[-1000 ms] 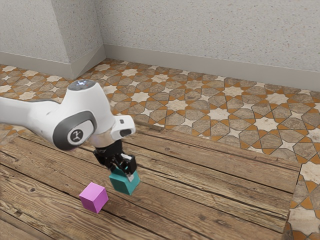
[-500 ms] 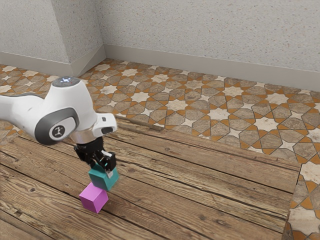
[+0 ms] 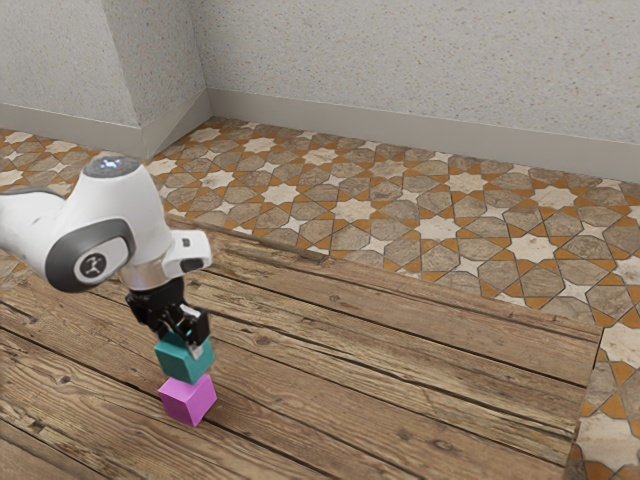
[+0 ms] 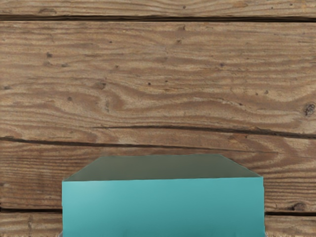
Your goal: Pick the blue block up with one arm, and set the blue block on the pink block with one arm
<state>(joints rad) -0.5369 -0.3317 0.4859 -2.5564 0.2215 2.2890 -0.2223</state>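
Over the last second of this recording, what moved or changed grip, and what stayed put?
The gripper, shut on the blue block throughout, carried it toward the exterior view's left, from beside the pink block to directly over it. The two blocks now look stacked, though I cannot tell whether they touch. Nothing was let go. The pink block kept its spot on the wooden table.

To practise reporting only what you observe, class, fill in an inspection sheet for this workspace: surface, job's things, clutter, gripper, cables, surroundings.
Surface: table of weathered wooden planks.
Job's things: blue block directly over the pink block, apparently touching it.
Clutter: nothing seen.
Gripper: gripper shut on the blue block from above.
Cables: nothing seen.
Surroundings: patterned tile floor, speckled wall.
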